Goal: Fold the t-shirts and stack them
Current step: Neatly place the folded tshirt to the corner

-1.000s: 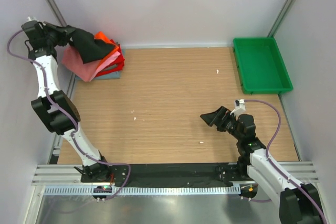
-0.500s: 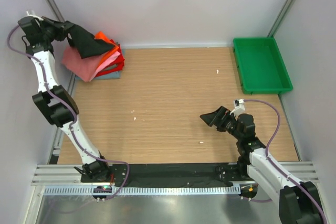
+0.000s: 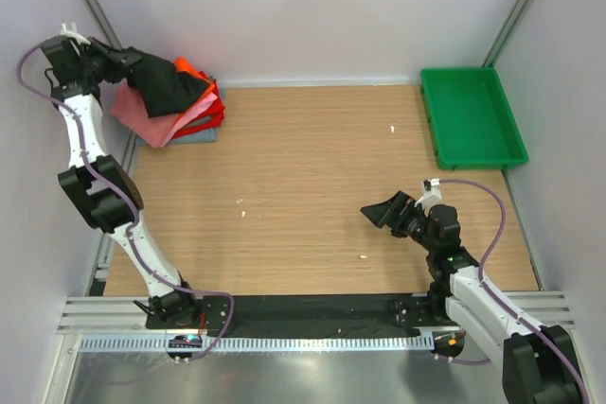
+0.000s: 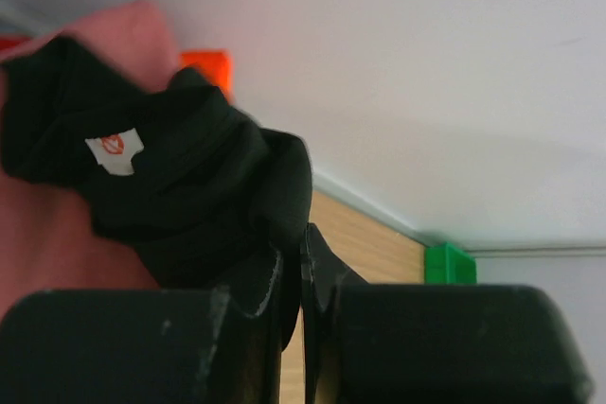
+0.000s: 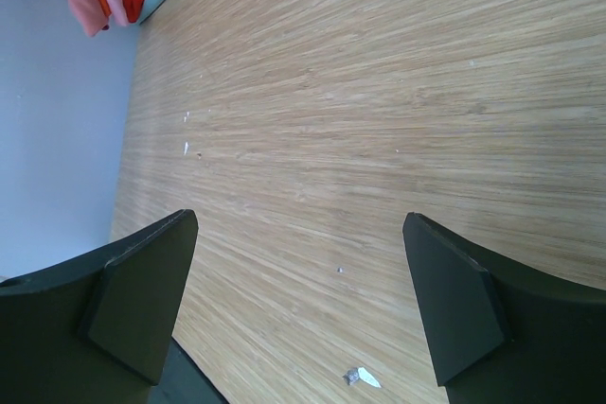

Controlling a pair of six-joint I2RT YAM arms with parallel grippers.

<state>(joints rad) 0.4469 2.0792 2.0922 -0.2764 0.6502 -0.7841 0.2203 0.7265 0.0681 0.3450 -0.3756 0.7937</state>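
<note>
Black t-shirt (image 3: 169, 87) in left end effector (image 4: 293, 276)

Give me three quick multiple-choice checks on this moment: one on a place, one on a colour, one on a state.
1. Where does the stack of folded t-shirts lie?
A. far left corner of the table
B. near right corner
C. between the arm bases

2. What colour is the t-shirt gripped in the left jaws?
A. red
B. black
C. white

3. How do the right jaws stand?
A. shut on cloth
B. shut, empty
C. open, empty

Answers:
1 A: the top view shows the pile by the back wall on the left.
2 B: in the left wrist view the black t-shirt bunches out from the shut left jaws.
3 C: in the right wrist view the right jaws stand wide apart over bare wood.
</note>
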